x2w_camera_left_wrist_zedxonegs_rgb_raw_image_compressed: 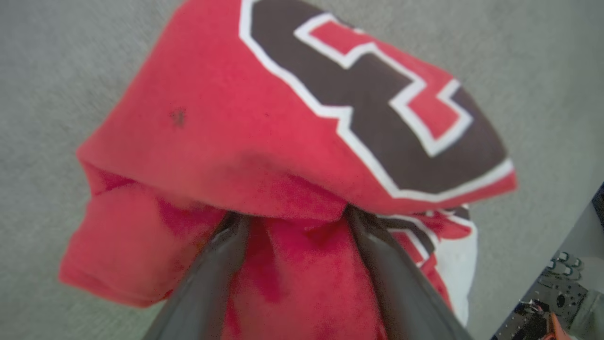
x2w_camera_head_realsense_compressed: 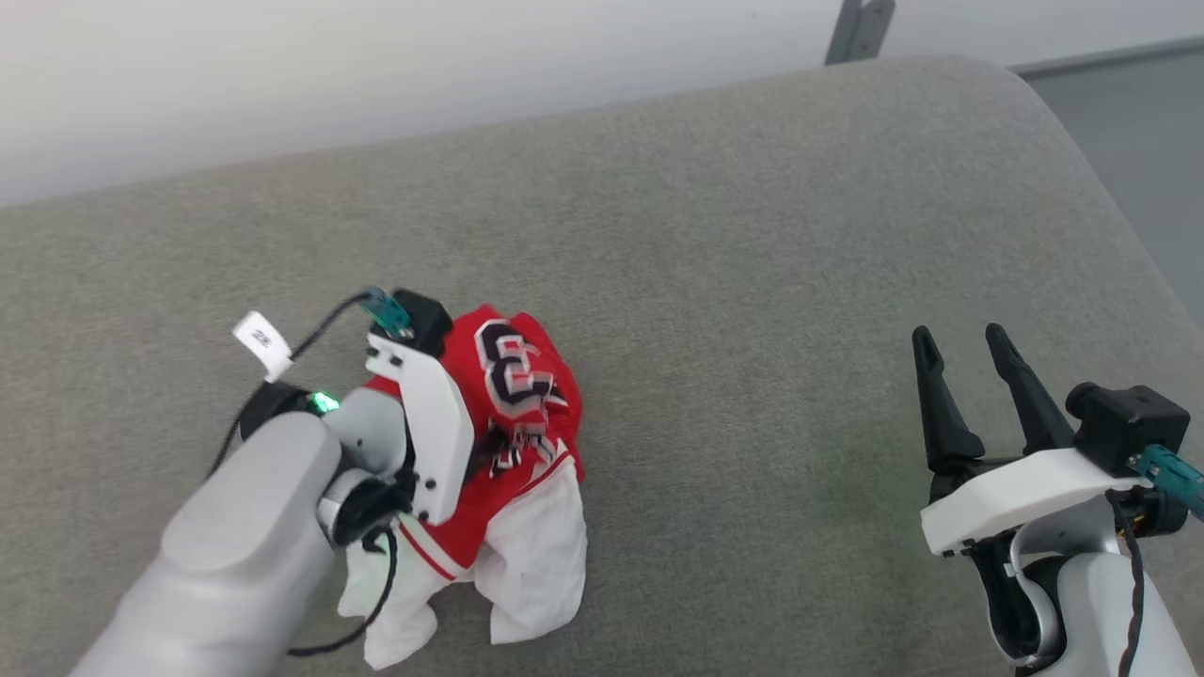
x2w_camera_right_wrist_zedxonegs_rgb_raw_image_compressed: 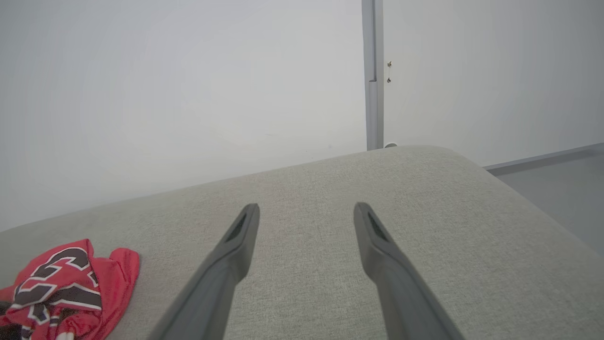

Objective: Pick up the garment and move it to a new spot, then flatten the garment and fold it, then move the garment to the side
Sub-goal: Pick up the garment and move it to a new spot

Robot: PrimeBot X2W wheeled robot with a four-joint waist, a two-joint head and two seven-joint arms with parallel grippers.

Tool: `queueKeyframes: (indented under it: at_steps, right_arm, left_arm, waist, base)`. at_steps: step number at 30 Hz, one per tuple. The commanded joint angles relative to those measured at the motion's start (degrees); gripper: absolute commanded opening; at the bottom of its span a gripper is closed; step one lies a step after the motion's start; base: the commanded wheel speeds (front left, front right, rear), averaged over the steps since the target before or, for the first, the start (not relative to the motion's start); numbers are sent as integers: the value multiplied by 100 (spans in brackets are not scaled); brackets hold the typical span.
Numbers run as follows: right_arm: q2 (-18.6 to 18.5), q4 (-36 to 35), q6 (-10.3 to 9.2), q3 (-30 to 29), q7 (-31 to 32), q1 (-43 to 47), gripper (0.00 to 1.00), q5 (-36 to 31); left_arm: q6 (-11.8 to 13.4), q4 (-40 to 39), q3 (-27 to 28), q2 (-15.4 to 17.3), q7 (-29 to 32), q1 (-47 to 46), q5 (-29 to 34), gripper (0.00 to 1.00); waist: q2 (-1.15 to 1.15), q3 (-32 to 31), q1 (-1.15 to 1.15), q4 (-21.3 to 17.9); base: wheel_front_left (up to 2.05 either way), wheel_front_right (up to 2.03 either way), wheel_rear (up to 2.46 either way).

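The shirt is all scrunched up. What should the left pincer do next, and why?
Probably lift the left pincer up out of the garment. Its fingers stand wide apart, with red cloth bunched between them and draped over their tips, so it seems not to pinch. The garment lies crumpled on the grey cushion; flattening needs a fresh hold at an edge.

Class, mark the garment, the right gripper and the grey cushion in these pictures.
garment [x2w_camera_head_realsense_compressed: 513, 371]: head view, on the black numeral on its red panel.
right gripper [x2w_camera_head_realsense_compressed: 958, 334]: head view, in the gap midway between its two fingertips.
grey cushion [x2w_camera_head_realsense_compressed: 752, 235]: head view, on bare fabric beyond the garment.
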Motion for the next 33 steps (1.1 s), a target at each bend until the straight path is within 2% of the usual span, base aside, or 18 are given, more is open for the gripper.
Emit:
queueKeyframes:
  at_steps: [1, 8, 11, 16, 26, 33]
  right_arm:
    - [-42, 13, -2, 29, 13, -3, 100, 14]
    - [-166, -21, -2, 97, 40, 100, 100, 46]
    - [-188, -23, -2, 106, 64, 150, 100, 30]
    - [-230, -44, -2, 85, 80, 248, 100, 25]
    - [-259, -101, -2, 51, -36, 435, 100, 4]
    - [-218, -74, -2, -37, -128, 540, 100, -27]
  left_arm:
    - [-19, -78, 43, 48, -138, -74, -103, 100]
    - [-20, -634, 370, 382, -864, 156, -371, 100]
    - [-5, -853, 488, 530, -1094, 266, -386, 100]
    - [94, -1440, 756, 908, -1868, 682, -230, 100]
    - [634, -2427, 1505, 1476, -3665, 1946, -41, 100]
    - [1015, -2766, 1948, 1608, -4550, 2988, -116, 100]
  waist:
    - [0, -89, 0, 97]
    - [0, -386, 0, 407]
    - [0, -468, 0, 485]
    - [0, -669, 0, 688]
    - [0, -941, 0, 1000]
    - [0, -1018, 0, 1136]
  base:
    - [0, 0, 0]
    - [0, 0, 0]
    - [0, 0, 0]
    - [0, 0, 0]
    - [0, 0, 0]
    - [0, 0, 0]
